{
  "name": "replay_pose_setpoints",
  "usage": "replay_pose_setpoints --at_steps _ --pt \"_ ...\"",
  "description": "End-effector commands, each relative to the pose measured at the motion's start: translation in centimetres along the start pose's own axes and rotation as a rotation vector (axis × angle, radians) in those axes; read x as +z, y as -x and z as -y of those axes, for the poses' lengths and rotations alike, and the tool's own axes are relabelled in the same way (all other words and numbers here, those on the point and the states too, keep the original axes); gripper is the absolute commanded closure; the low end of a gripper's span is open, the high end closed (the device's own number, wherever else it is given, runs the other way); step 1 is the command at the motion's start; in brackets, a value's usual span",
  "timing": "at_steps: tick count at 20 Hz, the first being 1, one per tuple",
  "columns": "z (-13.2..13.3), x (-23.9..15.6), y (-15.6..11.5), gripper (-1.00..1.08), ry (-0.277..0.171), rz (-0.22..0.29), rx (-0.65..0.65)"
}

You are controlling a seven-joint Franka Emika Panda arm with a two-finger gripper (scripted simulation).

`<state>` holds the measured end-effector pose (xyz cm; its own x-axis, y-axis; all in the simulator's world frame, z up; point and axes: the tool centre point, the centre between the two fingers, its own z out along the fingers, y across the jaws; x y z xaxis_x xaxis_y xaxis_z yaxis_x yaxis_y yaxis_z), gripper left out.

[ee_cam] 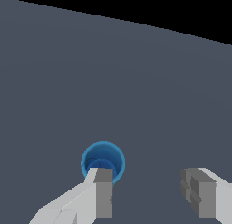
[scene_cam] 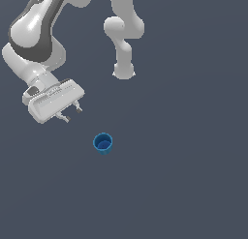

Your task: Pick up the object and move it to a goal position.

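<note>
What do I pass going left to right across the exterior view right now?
White gripper, open and off the floor → blue cup, standing upright on the grey floor with its opening up → the arm's white base column, further back.

Flat even simulator light, dim slate ground, no cast shadows, sharp, slightly pixelated edges

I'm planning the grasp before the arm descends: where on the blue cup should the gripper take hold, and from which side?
Grip the blue cup across its round outer wall, coming straight down from above. It stands upright with its hollow mouth facing up and nothing beside it, and it looks narrower than the open gripper, so the fingers should fit on either side. A thick-rim pinch is a likely alternative.
</note>
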<state>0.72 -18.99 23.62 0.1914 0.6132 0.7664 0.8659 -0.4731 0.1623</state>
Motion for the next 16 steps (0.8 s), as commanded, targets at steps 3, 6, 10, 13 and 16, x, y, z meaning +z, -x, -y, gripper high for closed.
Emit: replay_pose_setpoints --at_steps 3,6,10,13,16 --pt "2.6 5.6 3.1 -0.20 -0.080 -0.029 -0.024" --pt "4.3 8.4 4.6 -0.20 -0.123 -0.042 -0.035" --pt "6.1 11.1 6.0 -0.20 -0.165 -0.053 -0.046" --pt "7.0 12.3 6.6 -0.20 -0.184 -0.058 -0.051" --pt "7.4 12.9 6.8 -0.20 -0.193 -0.060 -0.054"
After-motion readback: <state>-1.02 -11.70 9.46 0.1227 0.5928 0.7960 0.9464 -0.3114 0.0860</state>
